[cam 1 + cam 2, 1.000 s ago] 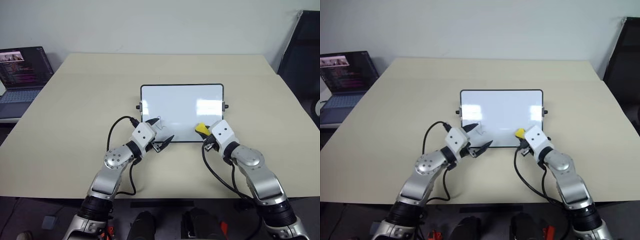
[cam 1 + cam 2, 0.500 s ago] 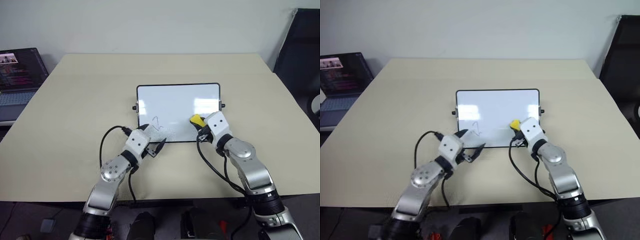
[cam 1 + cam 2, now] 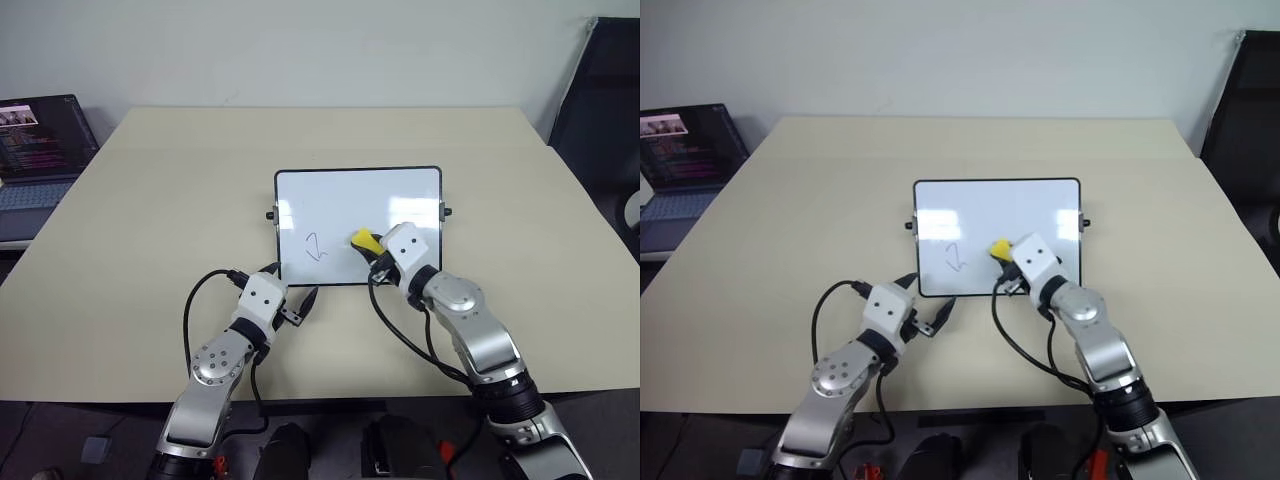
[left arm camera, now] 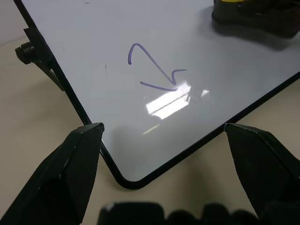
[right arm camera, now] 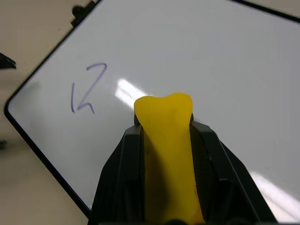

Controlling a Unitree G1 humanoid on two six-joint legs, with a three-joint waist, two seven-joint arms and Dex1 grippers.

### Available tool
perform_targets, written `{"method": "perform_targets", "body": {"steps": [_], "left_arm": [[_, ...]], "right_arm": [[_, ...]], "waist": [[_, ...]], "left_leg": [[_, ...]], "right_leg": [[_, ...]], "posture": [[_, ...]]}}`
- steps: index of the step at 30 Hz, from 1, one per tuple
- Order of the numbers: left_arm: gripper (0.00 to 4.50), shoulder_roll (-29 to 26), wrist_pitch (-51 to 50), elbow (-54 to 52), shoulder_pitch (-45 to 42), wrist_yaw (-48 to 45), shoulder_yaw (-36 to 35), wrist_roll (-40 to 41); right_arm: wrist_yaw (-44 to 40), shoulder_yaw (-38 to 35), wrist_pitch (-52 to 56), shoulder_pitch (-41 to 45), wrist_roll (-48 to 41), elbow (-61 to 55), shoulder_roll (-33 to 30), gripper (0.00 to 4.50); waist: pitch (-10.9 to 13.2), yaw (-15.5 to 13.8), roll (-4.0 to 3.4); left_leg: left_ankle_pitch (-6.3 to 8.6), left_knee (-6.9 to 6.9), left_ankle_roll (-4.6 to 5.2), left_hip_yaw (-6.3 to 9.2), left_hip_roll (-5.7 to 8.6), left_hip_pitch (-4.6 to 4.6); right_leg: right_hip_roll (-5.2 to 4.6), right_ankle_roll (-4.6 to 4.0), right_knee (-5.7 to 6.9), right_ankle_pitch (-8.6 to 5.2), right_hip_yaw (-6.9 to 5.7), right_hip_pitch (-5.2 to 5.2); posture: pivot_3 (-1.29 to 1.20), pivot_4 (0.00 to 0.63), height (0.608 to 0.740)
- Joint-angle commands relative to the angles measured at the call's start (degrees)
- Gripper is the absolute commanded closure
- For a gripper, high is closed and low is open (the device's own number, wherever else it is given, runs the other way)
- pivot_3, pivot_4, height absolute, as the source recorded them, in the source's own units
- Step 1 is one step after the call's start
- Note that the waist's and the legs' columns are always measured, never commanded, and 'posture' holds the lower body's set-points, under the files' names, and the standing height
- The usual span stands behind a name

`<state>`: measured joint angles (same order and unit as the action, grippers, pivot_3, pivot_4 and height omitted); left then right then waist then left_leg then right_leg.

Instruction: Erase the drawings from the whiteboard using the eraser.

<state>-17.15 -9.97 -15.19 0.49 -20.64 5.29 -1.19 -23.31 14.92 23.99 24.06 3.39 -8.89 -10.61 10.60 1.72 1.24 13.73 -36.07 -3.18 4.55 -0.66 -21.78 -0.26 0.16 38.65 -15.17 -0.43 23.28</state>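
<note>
1. A laptop point(image 3: 40, 150) is sitting open off the left edge of the table point(image 3: 140, 220), well apart from the work.

2. The left gripper point(image 3: 297, 303) is hovering just off the near left corner of the whiteboard point(image 3: 400, 190), its two black fingers point(image 4: 79, 164) spread wide and holding nothing; in the left wrist view that rounded corner is lying between them, apart from both.

3. The whiteboard is lying flat near the middle of the table, a long edge facing the robot.

4. One of the drawings point(image 3: 314, 245) (a thin dark zigzag) is showing on the board's near left part, not far from that corner and untouched. It is the only mark I can make out; the rest of the white surface is looking bare apart from glare.

5. The eraser point(image 3: 365, 241) is sitting clamped between the closed fingers of the right gripper point(image 3: 372, 252), its yellow end poking out ahead of them over the board's near middle, just right of the zigzag. Whether it is touching the surface I cannot tell.

6. Judging from this, the task is looking well advanced: most of the board is reading as clean, and what is remaining is bringing the eraser leftward over the last mark and rubbing it out.
</note>
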Motion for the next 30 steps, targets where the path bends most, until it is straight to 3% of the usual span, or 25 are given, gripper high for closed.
{"method": "perform_targets", "body": {"steps": [1,20,30], "left_arm": [[0.00,0.00,1.02,-0.82,-1.05,0.03,-0.16,0.17],[0.00,1.07,1.71,2.25,-4.43,-0.23,1.08,0.38],[0.00,0.85,1.34,2.29,-5.30,-0.45,0.77,0.53]], "right_arm": [[0.76,0.95,-1.98,2.36,0.04,-1.27,2.00,3.48],[2.87,5.16,-16.69,15.61,4.38,23.43,9.77,3.48],[1.99,6.37,-14.97,14.69,7.07,25.03,8.33,3.48]], "waist": [[0.00,-0.05,0.00],[0.00,-0.03,0.00],[0.00,-0.04,0.00]], "left_leg": [[0.00,0.00,0.00,0.02,-0.01,0.00],[0.00,0.01,0.00,0.02,-0.08,0.02],[0.00,0.00,0.00,0.01,-0.04,0.00]], "right_leg": [[0.00,0.00,0.00,0.00,-0.02,0.00],[-0.03,-0.05,0.07,0.00,-0.02,0.02],[-0.03,-0.06,0.08,0.01,0.00,0.02]], "posture": [[0.00,0.150,0.740],[0.00,0.150,0.740],[0.00,0.150,0.740]]}}
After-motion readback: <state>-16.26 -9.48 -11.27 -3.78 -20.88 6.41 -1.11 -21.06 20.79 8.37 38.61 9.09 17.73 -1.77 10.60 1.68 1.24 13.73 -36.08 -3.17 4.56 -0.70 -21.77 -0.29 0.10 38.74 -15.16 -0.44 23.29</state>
